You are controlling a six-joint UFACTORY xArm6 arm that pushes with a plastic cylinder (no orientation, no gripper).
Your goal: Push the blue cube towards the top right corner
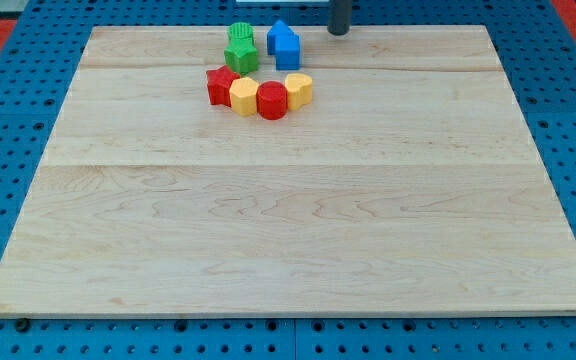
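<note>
Camera view, the only one: wooden table top (288, 230) on a blue pegboard (8, 120). All blocks cluster near the top edge, left of centre. Blue blocks (285, 46) sit closest to the top edge: what looks like a small blue piece behind and a blue cube in front, touching; hard to separate them. Just to their left, touching or nearly so, a green block (240, 48), looks like two green pieces stacked in depth. Below those, a curved row: red star-ish block (221, 85), yellow block (243, 97), red cylinder (272, 100), yellow block (299, 90), each touching its neighbour.

My tip (339, 31) is at the top edge, just to the right of the blue cube, apart from it, no contact. No fingers on this rig, just a rod, so nothing to spread or pinch.

Step in hand, as I judge it: positioning, push not yet begun; cube is far from the top right corner. The tip stands on the wrong side. Next move calls for rounding the cube to its left side, tight because green is right there, then pushing rightward along the top edge. Risk: clipping green or dragging the second blue piece along.
</note>
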